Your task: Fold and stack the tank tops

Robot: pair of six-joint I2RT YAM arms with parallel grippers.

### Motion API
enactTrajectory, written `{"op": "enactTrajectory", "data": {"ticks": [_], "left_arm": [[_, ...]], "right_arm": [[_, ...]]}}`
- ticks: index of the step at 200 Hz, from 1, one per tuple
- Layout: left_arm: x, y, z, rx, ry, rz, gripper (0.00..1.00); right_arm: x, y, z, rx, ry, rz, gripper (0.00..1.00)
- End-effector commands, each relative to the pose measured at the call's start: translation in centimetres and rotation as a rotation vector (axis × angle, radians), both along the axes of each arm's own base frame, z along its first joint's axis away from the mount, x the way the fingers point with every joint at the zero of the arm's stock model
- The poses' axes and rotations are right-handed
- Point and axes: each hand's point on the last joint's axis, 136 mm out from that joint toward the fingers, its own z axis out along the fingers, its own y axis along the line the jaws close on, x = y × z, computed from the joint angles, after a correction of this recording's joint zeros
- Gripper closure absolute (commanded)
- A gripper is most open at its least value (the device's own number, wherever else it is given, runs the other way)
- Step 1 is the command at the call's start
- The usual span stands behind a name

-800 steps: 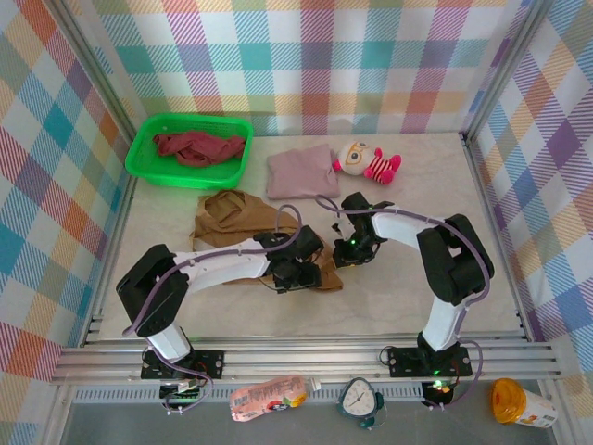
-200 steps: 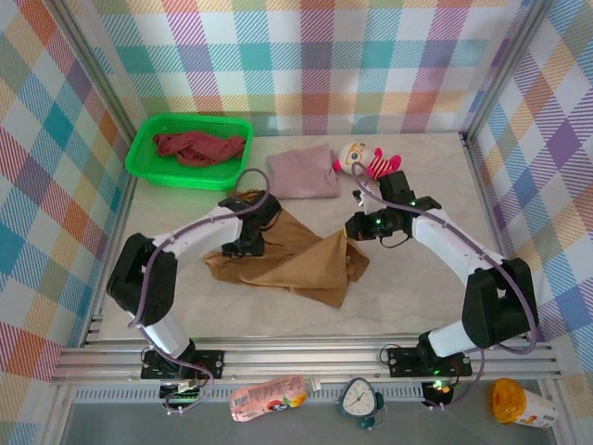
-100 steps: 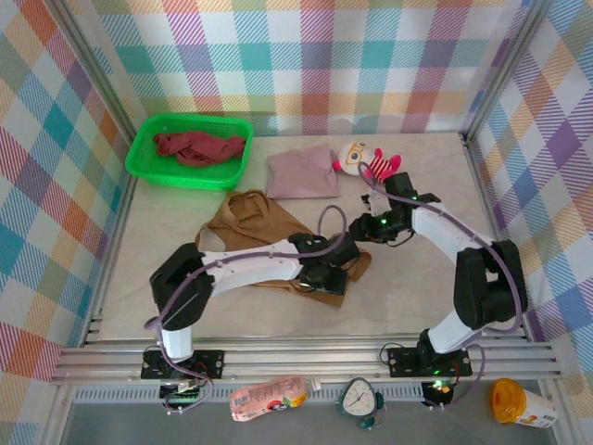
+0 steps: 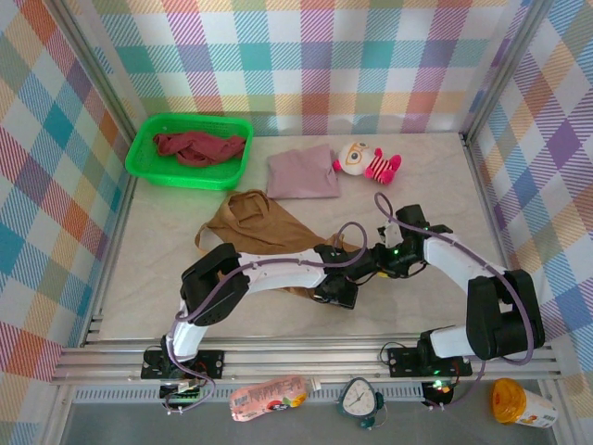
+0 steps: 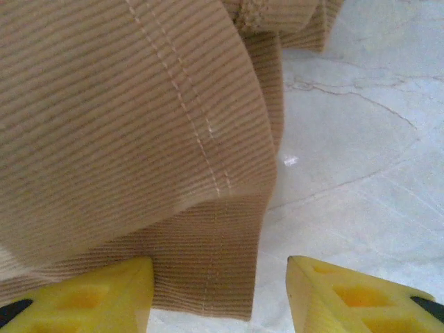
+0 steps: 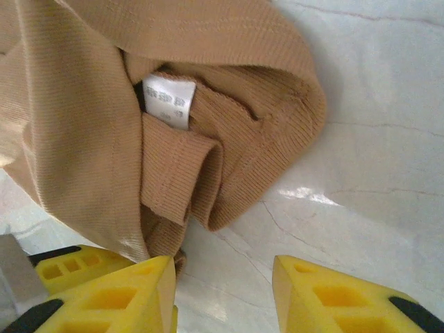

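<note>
Evidently limp, light ribbed knit, the tan tank top [image 4: 264,227] lay bunched in the middle of the surface [image 4: 435,185], likely to sag unless pinched at its stitched hem [image 5: 208,277], with the left gripper [image 5: 218,298] and right gripper [image 6: 222,291] both spread open at its edges, holding nothing.

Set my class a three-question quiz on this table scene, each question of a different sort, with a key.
1. True or false: the maroon tank top lies in the green basket.
2. Multiple choice: the left tool is A) open, B) shut on cloth, C) holding a toy.
3. Fill in: the folded pink tank top lies beside the striped ____.
Key: 1 true; 2 A; 3 plush toy.
</note>
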Motion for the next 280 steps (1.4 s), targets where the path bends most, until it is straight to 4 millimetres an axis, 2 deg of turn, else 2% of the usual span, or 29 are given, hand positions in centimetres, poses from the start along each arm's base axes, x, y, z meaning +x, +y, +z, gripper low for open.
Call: {"op": "enactTrajectory", "data": {"ticks": [1, 17, 32, 48, 65, 97, 118, 135, 153, 203, 225, 244, 280], "left_arm": [[-0.1, 1.2, -1.0, 0.087, -0.017, 0.018, 0.52], [0.2, 1.3, -1.5, 0.116, -0.024, 0.015, 0.61], [0.5, 2.5, -1.7, 0.197, -0.035, 0.003, 0.71], [0.7, 3.7, -0.6, 0.237, -0.060, -0.006, 0.89], [0.6, 4.6, 1.5, 0.222, -0.071, -0.005, 0.97], [0.3, 6.0, 5.9, 0.178, -0.076, -0.012, 0.98], [0.8, 7.5, 8.1, 0.172, -0.083, -0.001, 0.98], [1.4, 8.8, 9.0, 0.174, -0.084, 0.011, 0.98], [1.9, 10.2, 9.8, 0.196, -0.086, 0.013, 0.98], [3.5, 13.2, 11.7, 0.226, -0.116, 0.018, 0.98], [3.9, 15.9, 11.9, 0.308, -0.105, 0.009, 0.98], [4.6, 17.7, 11.1, 0.330, -0.093, 0.031, 0.97], [8.0, 17.8, 8.6, 0.264, -0.099, 0.067, 0.96]], "right_arm": [[0.3, 0.6, 0.7, 0.047, -0.026, -0.015, 0.59], [-0.1, 0.6, 0.4, 0.049, -0.007, -0.022, 0.59], [-0.2, 0.6, 0.0, 0.054, 0.001, -0.027, 0.60], [-0.2, 0.8, -0.3, 0.060, 0.005, -0.032, 0.62], [-0.2, 1.3, -0.8, 0.060, -0.002, -0.025, 0.62], [0.1, 3.1, -1.0, 0.011, -0.105, 0.044, 0.61], [-0.6, 3.6, -1.8, -0.007, -0.092, 0.045, 0.61], [-1.7, 4.3, -2.2, -0.027, -0.067, 0.078, 0.61], [-2.5, 4.1, -2.9, -0.082, -0.054, 0.091, 0.61], [-2.0, 3.5, -4.2, -0.180, -0.066, 0.106, 0.61], [-1.8, 3.5, -4.3, -0.193, -0.066, 0.117, 0.60], [-1.8, 3.6, -4.3, -0.197, -0.067, 0.121, 0.60], [-1.4, 3.2, -4.2, -0.226, -0.083, 0.121, 0.61]]}}
